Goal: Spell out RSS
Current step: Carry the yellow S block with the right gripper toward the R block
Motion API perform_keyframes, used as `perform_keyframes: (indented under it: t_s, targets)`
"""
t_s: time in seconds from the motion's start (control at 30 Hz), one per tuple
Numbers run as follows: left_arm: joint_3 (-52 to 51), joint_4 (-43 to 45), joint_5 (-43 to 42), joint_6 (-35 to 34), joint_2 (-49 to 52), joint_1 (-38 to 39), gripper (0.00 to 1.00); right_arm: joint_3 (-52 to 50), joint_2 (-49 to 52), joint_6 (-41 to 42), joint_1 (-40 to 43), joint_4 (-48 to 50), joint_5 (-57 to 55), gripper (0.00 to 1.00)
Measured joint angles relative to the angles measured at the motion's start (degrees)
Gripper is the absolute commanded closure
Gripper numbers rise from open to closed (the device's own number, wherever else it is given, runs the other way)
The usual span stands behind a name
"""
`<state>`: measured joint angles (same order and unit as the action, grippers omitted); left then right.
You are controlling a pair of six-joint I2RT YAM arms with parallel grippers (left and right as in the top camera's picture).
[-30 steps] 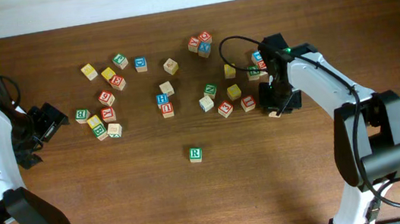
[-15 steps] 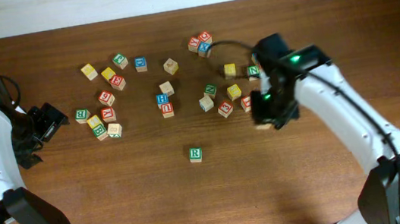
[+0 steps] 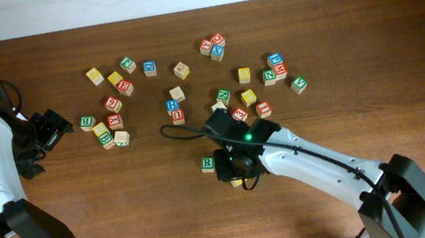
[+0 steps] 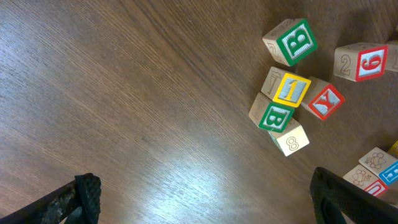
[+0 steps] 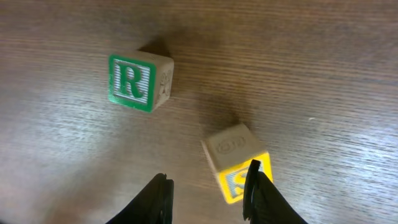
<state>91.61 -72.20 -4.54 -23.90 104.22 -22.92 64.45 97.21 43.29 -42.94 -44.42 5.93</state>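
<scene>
The green-and-white R cube [image 5: 134, 83] sits flat on the wood, and it also shows in the overhead view as the R cube [image 3: 207, 163] at the front middle. Just to its right lies a yellow S cube [image 5: 235, 158], resting on the table with its yellow face partly behind my right finger. My right gripper [image 5: 208, 199] [image 3: 233, 170] hovers over it with the jaws apart and part of the cube showing between them. The left gripper [image 3: 45, 131] [image 4: 208, 199] is wide open at the far left, holding nothing. Other yellow cubes [image 3: 249, 97] lie in the scatter; their letters are unreadable.
Two loose groups of letter cubes lie behind: one at the left around a green B cube [image 4: 293, 41] [image 3: 87, 122], one at the right around a green N cube [image 3: 270, 74]. A black cable [image 3: 177, 131] loops off the right arm.
The right arm has swung from the right-hand group to the front middle, bringing a cube beside the R cube, and its jaws have parted a little. The left arm has not moved.
</scene>
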Motion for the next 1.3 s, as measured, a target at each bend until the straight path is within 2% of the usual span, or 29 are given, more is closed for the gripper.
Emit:
perform_keyframes:
  t_s: [0.23, 0.33, 0.43, 0.5, 0.57, 0.77, 0.83, 1.0, 1.13, 1.3]
  targets:
    - [0.0, 0.0, 0.0, 0.0, 0.0, 0.0, 0.01, -0.8, 2.8, 3.2, 0.0, 1.4, -6.0, 0.68]
    - [0.0, 0.0, 0.0, 0.0, 0.0, 0.0, 0.01, -0.8, 3.1, 3.1, 0.0, 1.4, -6.5, 0.52]
    - [0.0, 0.0, 0.0, 0.0, 0.0, 0.0, 0.01, 0.0, 3.1, 2.3, 0.0, -0.6, -6.9, 0.45]
    - [0.0, 0.0, 0.0, 0.0, 0.0, 0.0, 0.01, 2.8, 3.3, 1.4, 0.0, -5.0, -7.0, 0.32]
    - [0.0, 0.0, 0.0, 0.0, 0.0, 0.0, 0.01, 5.5, 3.3, 0.8, 0.0, -8.2, -6.8, 0.29]
    - [0.0, 0.0, 0.0, 0.0, 0.0, 0.0, 0.01, 8.1, 3.3, -2.3, -0.2, -12.5, -4.2, 0.3]
    - [0.0, 0.0, 0.0, 0.0, 0.0, 0.0, 0.01, 6.1, 3.3, -2.8, -0.7, -11.6, -3.7, 0.34]
    - [0.0, 0.0, 0.0, 0.0, 0.0, 0.0, 0.01, -0.1, 3.4, -2.8, -1.5, -6.4, -2.8, 0.34]
    - [0.0, 0.0, 0.0, 0.0, 0.0, 0.0, 0.01, -3.3, 3.4, -2.8, -1.7, -2.5, -1.9, 0.4]
    - [0.0, 0.0, 0.0, 0.0, 0.0, 0.0, 0.01, -5.3, 3.4, -2.6, -2.0, -0.7, -1.7, 0.54]
